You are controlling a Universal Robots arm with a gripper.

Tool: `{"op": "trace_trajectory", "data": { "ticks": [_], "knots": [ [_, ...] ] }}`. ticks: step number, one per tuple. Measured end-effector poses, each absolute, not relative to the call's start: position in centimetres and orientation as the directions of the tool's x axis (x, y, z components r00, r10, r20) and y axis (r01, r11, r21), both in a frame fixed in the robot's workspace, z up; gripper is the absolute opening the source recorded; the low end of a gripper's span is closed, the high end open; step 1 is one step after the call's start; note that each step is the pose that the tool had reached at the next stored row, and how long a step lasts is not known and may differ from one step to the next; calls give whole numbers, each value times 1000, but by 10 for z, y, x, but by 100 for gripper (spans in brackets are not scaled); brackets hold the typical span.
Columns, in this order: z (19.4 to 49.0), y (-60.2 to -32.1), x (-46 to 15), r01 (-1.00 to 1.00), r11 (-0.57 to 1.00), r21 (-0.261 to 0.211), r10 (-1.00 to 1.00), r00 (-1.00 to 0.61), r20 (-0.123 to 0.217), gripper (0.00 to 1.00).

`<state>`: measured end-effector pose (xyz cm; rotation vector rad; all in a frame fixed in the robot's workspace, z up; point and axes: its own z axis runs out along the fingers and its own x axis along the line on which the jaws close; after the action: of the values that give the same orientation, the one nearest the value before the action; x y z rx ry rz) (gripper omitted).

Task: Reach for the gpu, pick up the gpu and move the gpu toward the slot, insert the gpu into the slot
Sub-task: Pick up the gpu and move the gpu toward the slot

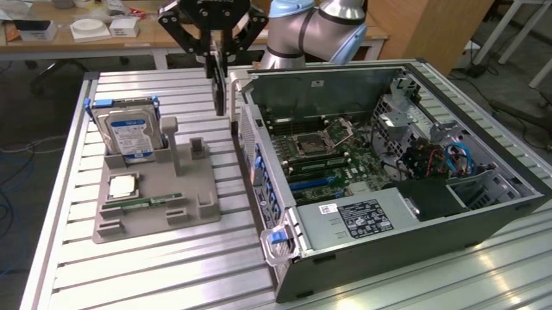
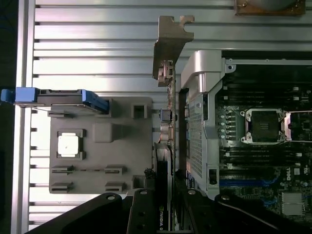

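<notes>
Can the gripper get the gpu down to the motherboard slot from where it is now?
Probably yes: the gripper holds the gpu just outside the open case, and nothing covers the slot; only the side wall stands between.

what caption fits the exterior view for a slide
The gripper holds the gpu upright over the table beside the open computer case

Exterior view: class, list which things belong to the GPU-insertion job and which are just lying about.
Job in hand: gripper, shut on the gpu; slot on the motherboard.
Lying about: hard drive, processor chip, memory stick, all on the grey holder.
</notes>
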<state>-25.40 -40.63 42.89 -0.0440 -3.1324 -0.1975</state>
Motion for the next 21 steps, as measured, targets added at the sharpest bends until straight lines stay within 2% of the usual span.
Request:
{"op": "trace_trajectory", "data": {
  "ticks": [4, 10, 21],
  "knots": [
    [429, -406, -246, 29, 992, 123, 28, -1000, 14, 26],
    [429, -406, -238, 31, 996, 89, 29, -999, 25, 26],
    [429, -406, -217, 32, 996, 86, 29, -999, 37, 26]
  ]
}}
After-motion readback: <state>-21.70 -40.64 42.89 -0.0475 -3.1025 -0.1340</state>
